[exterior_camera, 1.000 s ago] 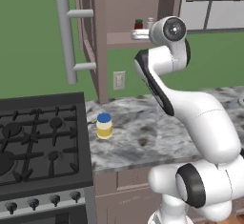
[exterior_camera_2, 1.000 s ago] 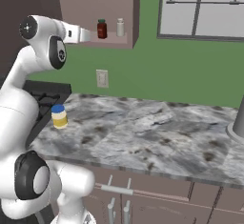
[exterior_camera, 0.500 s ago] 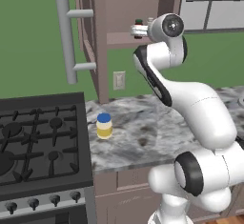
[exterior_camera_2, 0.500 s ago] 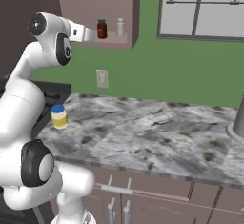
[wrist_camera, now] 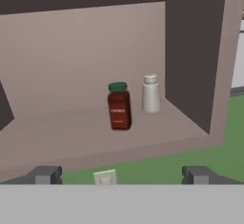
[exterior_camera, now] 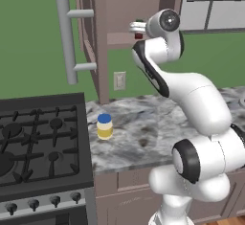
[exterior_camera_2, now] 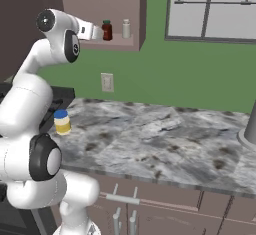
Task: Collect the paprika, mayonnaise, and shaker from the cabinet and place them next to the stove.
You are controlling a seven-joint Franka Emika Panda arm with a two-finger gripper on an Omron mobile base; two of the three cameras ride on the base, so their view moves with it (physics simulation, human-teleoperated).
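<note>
The paprika [wrist_camera: 119, 107], a dark red jar with a dark cap, stands on the inner shelf of the cabinet [wrist_camera: 71, 66]. Just right of it stands the whitish shaker [wrist_camera: 151, 94]. My gripper [wrist_camera: 121, 175] is open and level with the shelf's front edge, apart from both jars. From the right base view the gripper [exterior_camera_2: 97, 31] sits just left of the paprika [exterior_camera_2: 106, 30] and shaker [exterior_camera_2: 126, 28]. The mayonnaise [exterior_camera: 104, 126], pale yellow with a blue lid, stands upright on the counter beside the black stove [exterior_camera: 38, 142].
The cabinet door hangs open with its long grey bar handle [exterior_camera: 67, 39] above the stove. A wall outlet [exterior_camera: 119, 80] sits below the shelf. The marble counter [exterior_camera_2: 165, 139] stretches right to a grey object [exterior_camera_2: 250, 129] at the edge. A window [exterior_camera_2: 210, 9] is at the upper right.
The arm's upper joints have swung toward the cabinet and the hand has edged closer to the shelf. The gripper stays open. The jars have not moved.
</note>
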